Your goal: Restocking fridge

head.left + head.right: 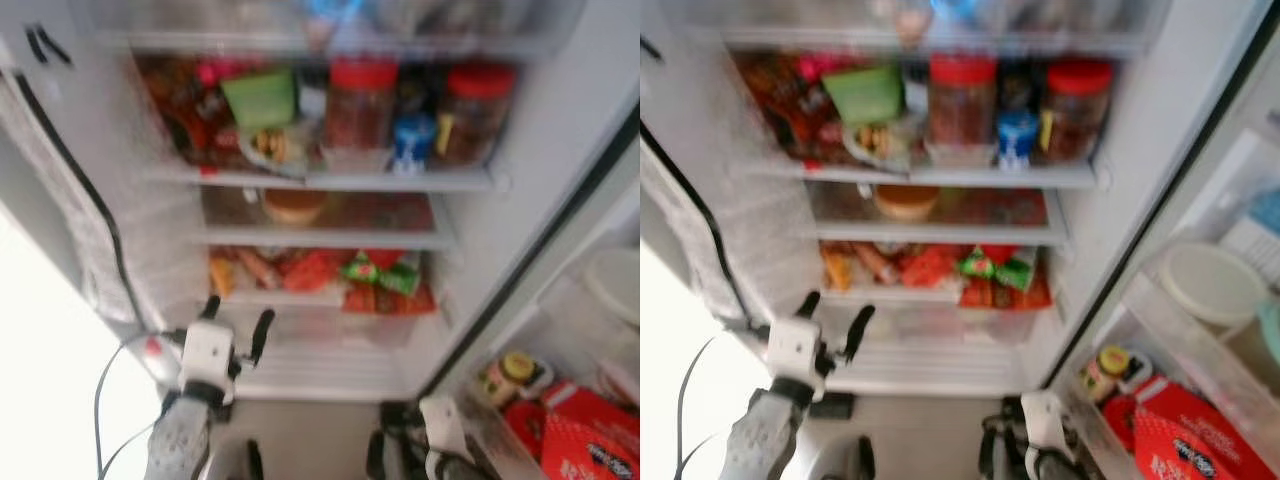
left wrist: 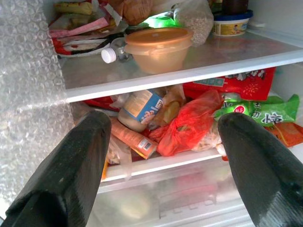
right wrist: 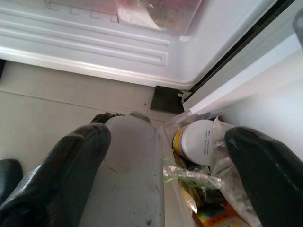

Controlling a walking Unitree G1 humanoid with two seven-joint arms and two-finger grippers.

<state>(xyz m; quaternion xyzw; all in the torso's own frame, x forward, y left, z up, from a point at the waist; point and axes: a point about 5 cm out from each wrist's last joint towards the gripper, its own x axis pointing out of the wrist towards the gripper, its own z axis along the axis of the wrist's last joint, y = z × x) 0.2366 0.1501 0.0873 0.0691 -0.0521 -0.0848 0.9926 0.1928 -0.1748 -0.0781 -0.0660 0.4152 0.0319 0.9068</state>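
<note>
The fridge stands open before me. My left gripper [image 1: 237, 318] is open and holds nothing. It hangs just in front of the lower shelf [image 2: 156, 163], which is crammed with a red bag [image 2: 189, 125], green packets [image 2: 265, 111] and wrapped snacks. One shelf up sit an orange lidded tub [image 2: 158, 45] and a small bottle with a white cap [image 2: 111, 54]. My right gripper [image 3: 168, 137] is open and empty, low near the floor beside the door bin. A white-lidded jar [image 3: 201, 142] lies near its fingers.
The upper shelf carries two red-lidded jars [image 1: 362, 105], a green tub [image 1: 260, 95] and a blue cup [image 1: 412, 140]. Bubble wrap [image 2: 28, 94] lines the fridge's left wall. The door bin on the right holds a red box [image 1: 585, 435] and a small jar [image 1: 515, 370]. Below is grey floor [image 3: 57, 109].
</note>
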